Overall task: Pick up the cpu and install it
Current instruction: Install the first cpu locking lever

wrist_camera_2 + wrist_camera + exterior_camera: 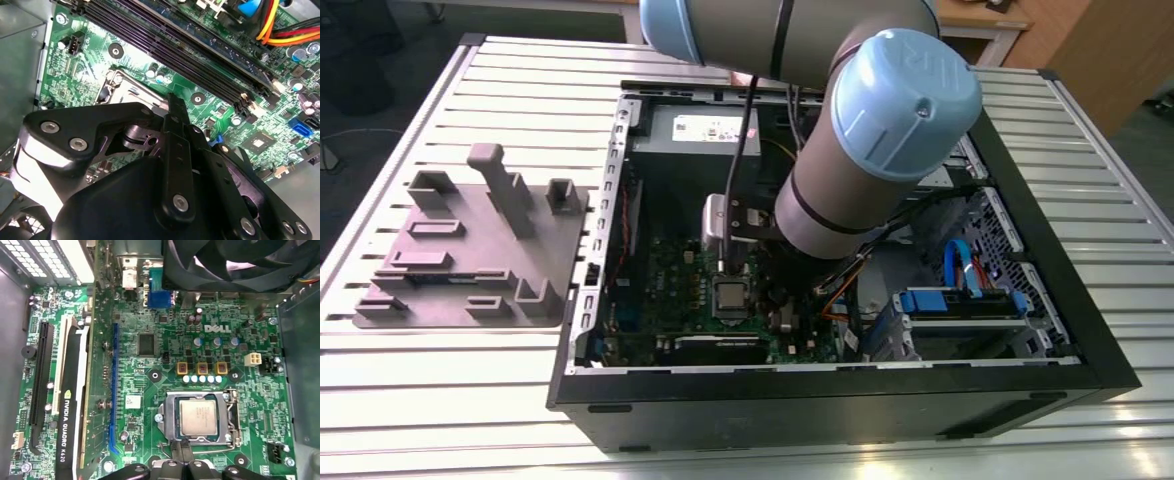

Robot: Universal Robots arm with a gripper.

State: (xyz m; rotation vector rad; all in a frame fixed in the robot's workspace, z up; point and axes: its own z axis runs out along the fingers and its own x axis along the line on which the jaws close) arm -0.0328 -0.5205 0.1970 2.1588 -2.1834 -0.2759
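First wrist view | cpu in socket | closed fingers just beside

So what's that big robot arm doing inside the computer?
The robot arm is reaching down into an open computer case. Its gripper hangs just above the green motherboard, right next to the socket. The cpu, a small silvery square, lies flat inside that socket, with the gripper close by its edge.
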